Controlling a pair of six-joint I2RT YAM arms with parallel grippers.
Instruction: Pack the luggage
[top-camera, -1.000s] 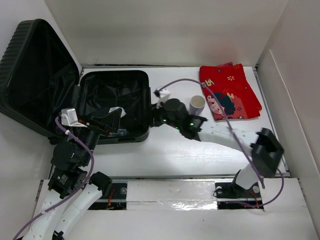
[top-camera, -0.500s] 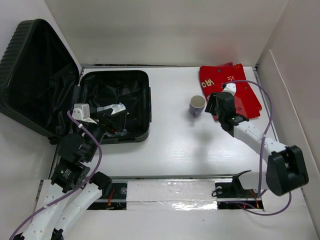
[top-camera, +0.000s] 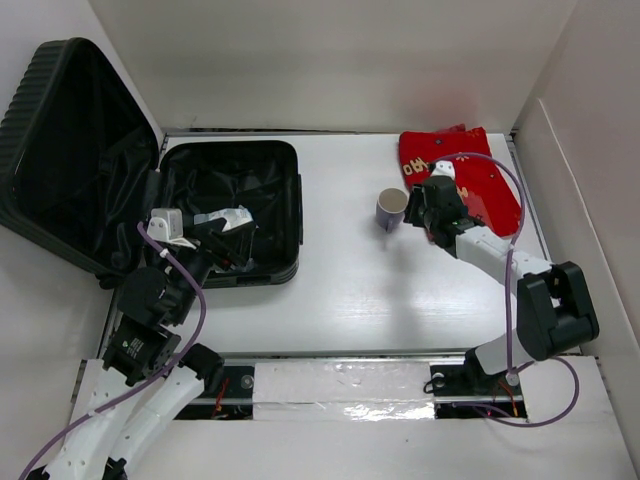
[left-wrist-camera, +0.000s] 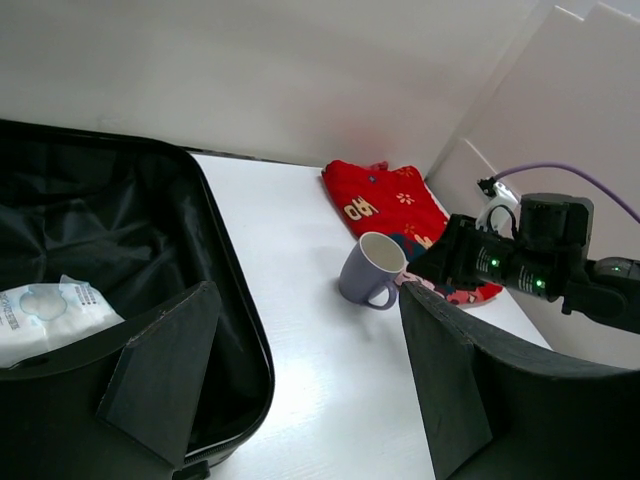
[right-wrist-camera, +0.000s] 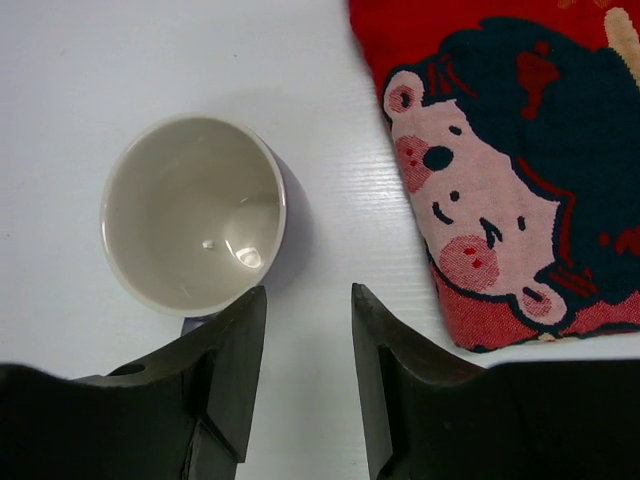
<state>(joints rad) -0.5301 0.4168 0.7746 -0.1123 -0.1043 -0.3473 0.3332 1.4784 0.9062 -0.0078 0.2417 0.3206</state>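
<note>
The luggage (top-camera: 255, 175) lies open at the left rear of the tabletop (top-camera: 350, 290), its lid leaning back against the left wall, and a white packet (left-wrist-camera: 40, 315) rests on the lining. The left gripper (left-wrist-camera: 305, 295) hovers over the case's near edge just as it did half a second ago, its fingers wide apart with nothing between them. The right arm shows the change: a second ago it reached across to the luggage's right edge. Now the right gripper (right-wrist-camera: 308, 293) hangs between the purple mug (right-wrist-camera: 195, 215) and the red printed cloth (right-wrist-camera: 520, 150) — a little closer to the mug than half a second ago. Its fingers stand narrowly apart, with bare tabletop between them. The mug stands upright where it was.
</note>
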